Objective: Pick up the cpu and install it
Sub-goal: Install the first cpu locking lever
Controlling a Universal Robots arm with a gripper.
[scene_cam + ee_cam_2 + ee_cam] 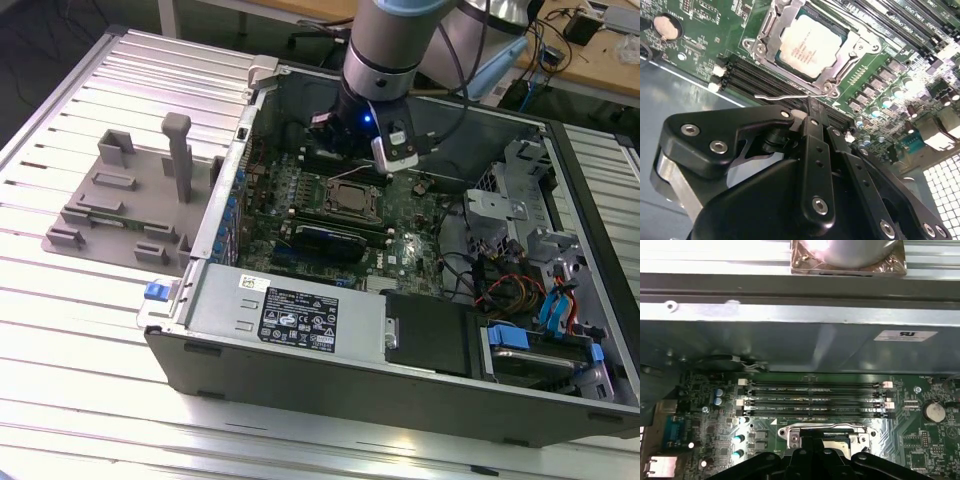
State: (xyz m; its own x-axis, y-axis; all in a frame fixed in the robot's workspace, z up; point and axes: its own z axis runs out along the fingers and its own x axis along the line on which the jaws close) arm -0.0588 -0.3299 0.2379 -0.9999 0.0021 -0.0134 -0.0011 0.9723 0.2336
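You have the open computer case (pixel 300 330) lying on the slatted metal table (pixel 80 330), with its green circuit board (pixel 420 245) facing up inside. Your claw (pixel 814 112) hangs over the memory slots (pixel 755 75), just beside the socket (pixel 760 47). Its fingers are pinched narrow, with nothing between them. The cpu (pixel 810 45) sits flat in the socket, ringed by the metal frame.

Silver cpu (pixel 810 45) gleams, motherboard (pixel 695 37) deep green, pincer (pixel 812 105) matte black, surface (pixel 90 330) ribbed in pale grey stripes.
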